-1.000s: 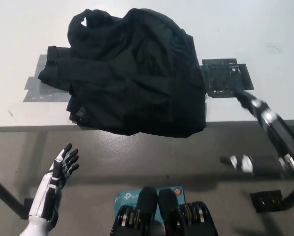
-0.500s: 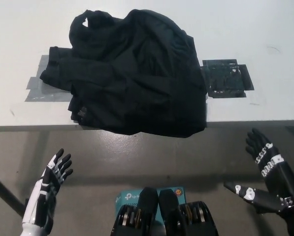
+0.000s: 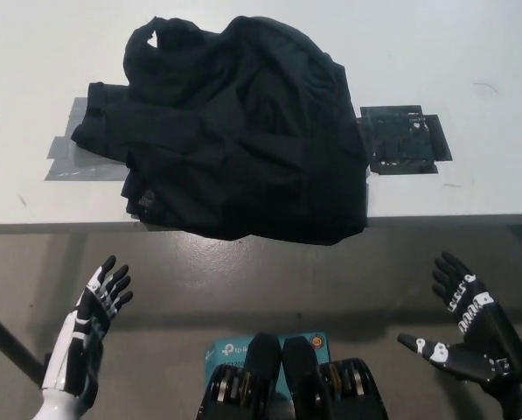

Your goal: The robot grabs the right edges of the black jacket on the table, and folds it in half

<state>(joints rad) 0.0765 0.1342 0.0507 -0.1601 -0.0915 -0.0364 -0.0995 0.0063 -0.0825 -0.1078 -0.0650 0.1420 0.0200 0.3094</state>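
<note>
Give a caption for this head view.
Folded black jacket lies on the table; left hand and right hand open below.

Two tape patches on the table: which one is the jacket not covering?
The dark patch right of the black jacket lies almost fully exposed, only its left end meeting the cloth. The grey patch at left runs under the jacket.

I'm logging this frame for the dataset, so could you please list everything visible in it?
jacket: one, black, folded in a heap on the table, its near hem over the front edge.
tape patches: two; grey one under the jacket's left side, dark one to its right.
table: one, white, upper half of view.
floor: grey, below the table edge.
box: one, teal, on the floor at bottom centre.
left hand: white, open, lower left.
right hand: black, open, lower right.
</note>
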